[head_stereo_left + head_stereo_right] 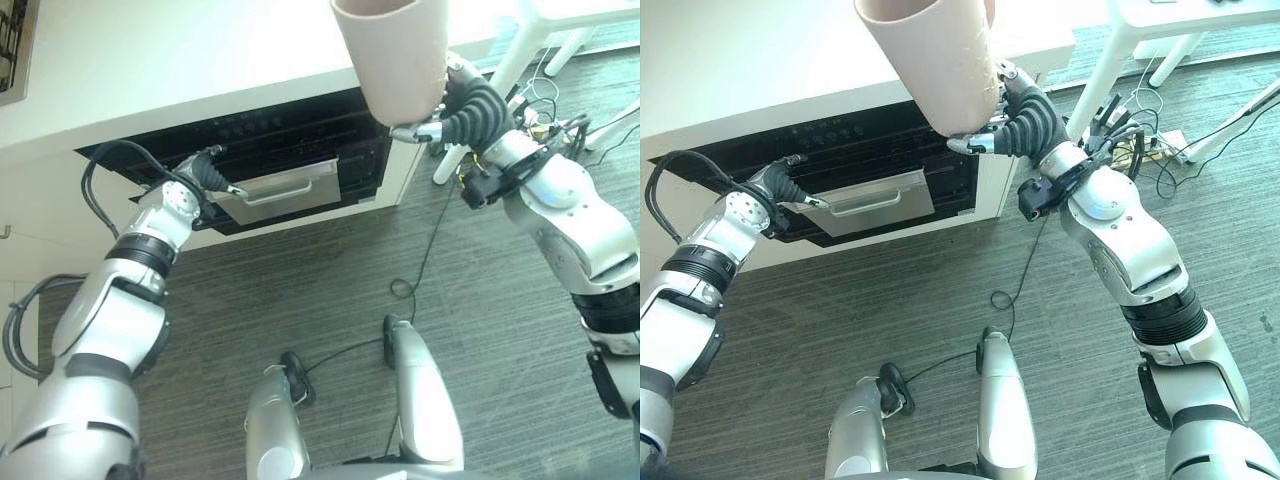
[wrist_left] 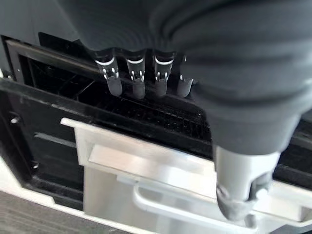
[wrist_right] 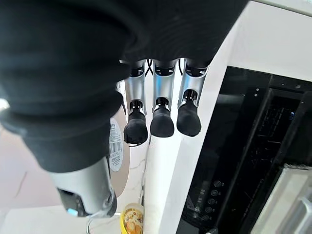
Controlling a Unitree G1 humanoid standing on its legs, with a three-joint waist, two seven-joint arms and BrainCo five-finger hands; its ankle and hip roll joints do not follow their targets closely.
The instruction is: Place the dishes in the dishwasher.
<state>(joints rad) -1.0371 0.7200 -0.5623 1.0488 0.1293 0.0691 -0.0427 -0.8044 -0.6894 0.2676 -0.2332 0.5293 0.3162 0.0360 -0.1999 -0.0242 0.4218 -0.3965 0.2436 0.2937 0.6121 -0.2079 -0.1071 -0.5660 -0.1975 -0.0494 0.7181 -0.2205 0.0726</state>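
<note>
Two hands split the job: right hand (image 1: 1025, 125) has fingers curled round the beige cup (image 1: 935, 60), held high above the counter; left hand (image 1: 205, 172), fingers spread, is at the dishwasher drawer.

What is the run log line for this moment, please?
right robot hand: holds beige cup raised | left robot hand: at dishwasher drawer | cup not loaded

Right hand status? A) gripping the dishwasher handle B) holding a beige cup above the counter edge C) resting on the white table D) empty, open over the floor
B: the right hand is curled round a beige cup, raised by the counter edge above the dishwasher.
</note>
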